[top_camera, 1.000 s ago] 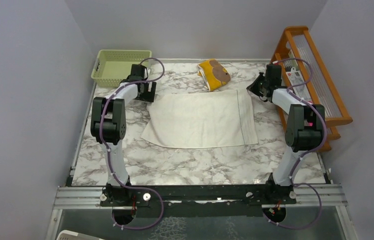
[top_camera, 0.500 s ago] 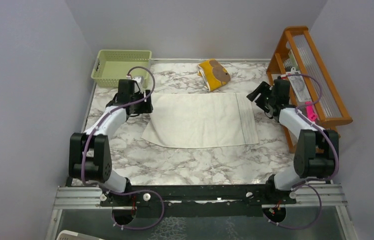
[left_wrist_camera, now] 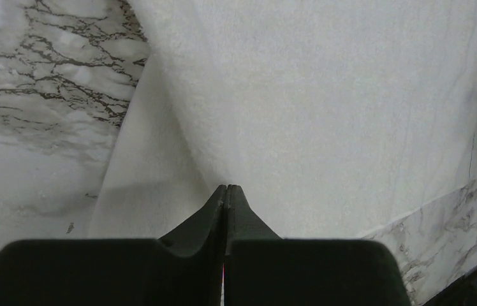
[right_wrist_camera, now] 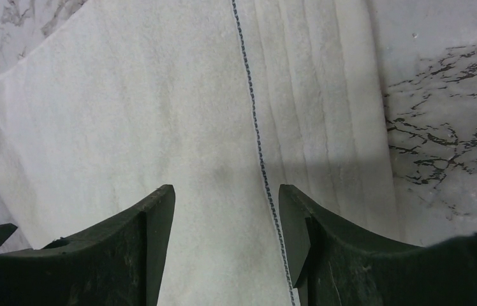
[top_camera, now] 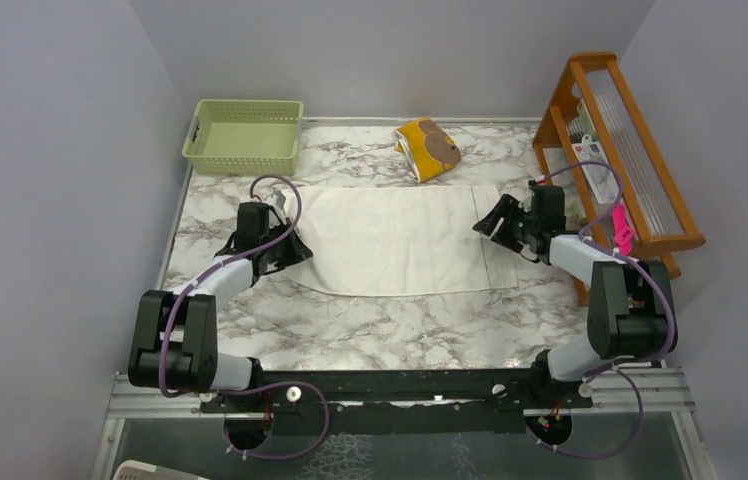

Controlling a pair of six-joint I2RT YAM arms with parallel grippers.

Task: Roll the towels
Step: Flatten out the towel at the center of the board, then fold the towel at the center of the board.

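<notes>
Cloth this soft and light will sag and slide rather than hold a shape.

From above, the cream-white towel (top_camera: 400, 240) lies flat mid-frame on the marble table (top_camera: 350, 330). The mustard-yellow towel (top_camera: 427, 148) sits bunched above it, apart. The left gripper (top_camera: 285, 250) is at the cream towel's left edge and the right gripper (top_camera: 490, 222) is over its right end.

Left wrist: the fingers (left_wrist_camera: 204, 217) are pressed together where a crease runs into them; whether cloth is caught, I cannot tell.

Right wrist: the jaws stand apart above the stitched hem (right_wrist_camera: 255, 127). I'd take hold at the corners of one short edge.
</notes>
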